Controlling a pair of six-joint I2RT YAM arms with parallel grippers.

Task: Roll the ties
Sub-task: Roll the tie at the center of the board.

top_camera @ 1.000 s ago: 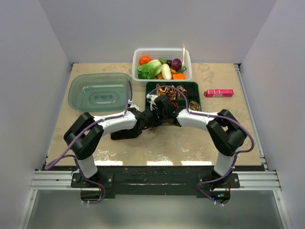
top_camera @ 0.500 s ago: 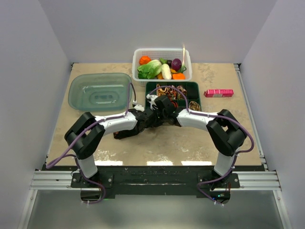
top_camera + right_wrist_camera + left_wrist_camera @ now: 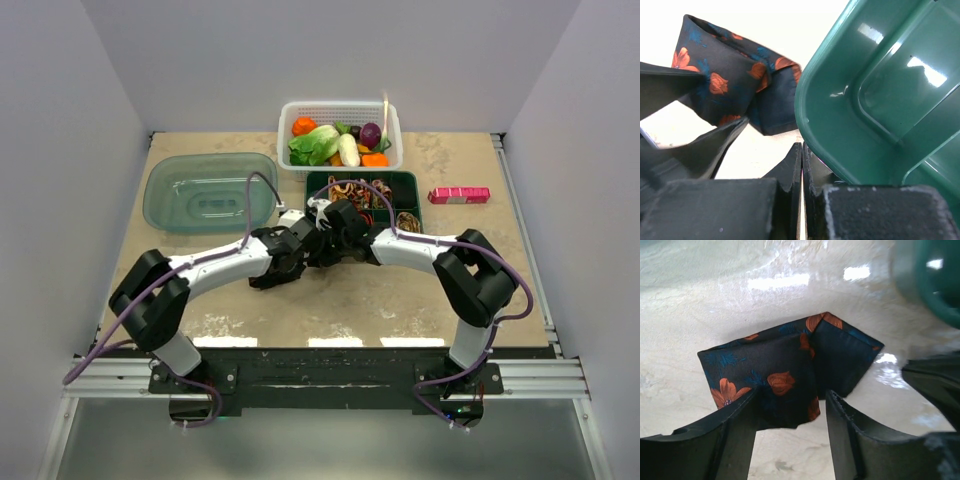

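A black tie with orange-red flowers (image 3: 782, 372) lies loosely folded on the table, just left of the green tray. It also shows in the right wrist view (image 3: 727, 80) and partly in the top view (image 3: 262, 280). My left gripper (image 3: 792, 402) is open, and its fingers straddle the tie's near edge without closing on it. In the top view the left gripper (image 3: 300, 255) sits beside the right one. My right gripper (image 3: 802, 152) is shut and empty, low against the green tray's corner (image 3: 840, 120). Small rolled ties (image 3: 352, 190) lie in the tray.
The green compartment tray (image 3: 412, 181) stands behind the grippers. A white basket of vegetables (image 3: 340, 135) is at the back. A clear green-tinted container (image 3: 208, 190) is at the back left. A pink box (image 3: 459, 195) lies at the right.
My left arm has stretched out, its elbow swinging down and to the left. Its gripper and the tie have shifted a little right toward the tray. The right arm has not moved.
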